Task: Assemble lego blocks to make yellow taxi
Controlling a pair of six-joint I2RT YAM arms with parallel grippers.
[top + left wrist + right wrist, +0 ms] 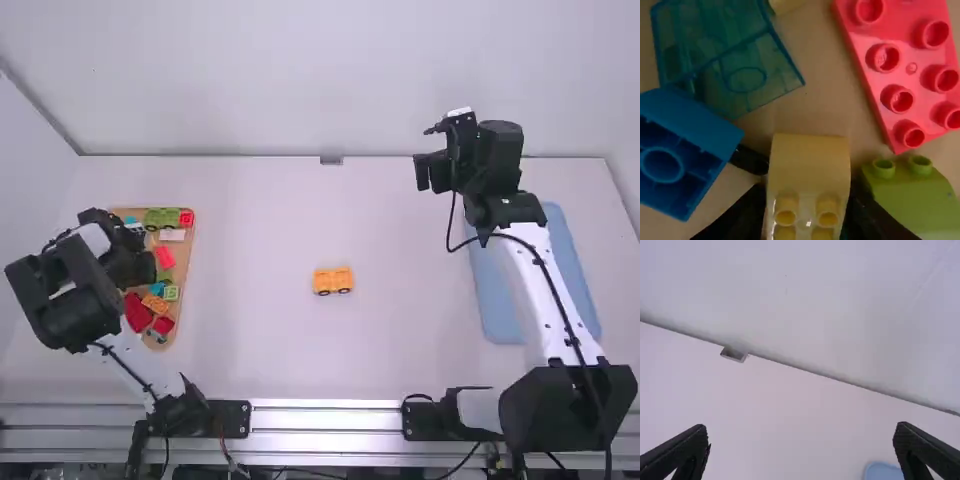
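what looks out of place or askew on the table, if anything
Mainly the blue block seen in the left wrist view: it lies tipped with its hollow underside showing, while the red block lies studs up. The orange vehicle stands upright on its wheels, and I see no damage.

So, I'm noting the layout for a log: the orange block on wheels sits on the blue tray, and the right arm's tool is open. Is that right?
Not quite. The high view shows the orange block on wheels on the bare white table, well to the left of the blue tray. The right arm's tool is open, as you say.
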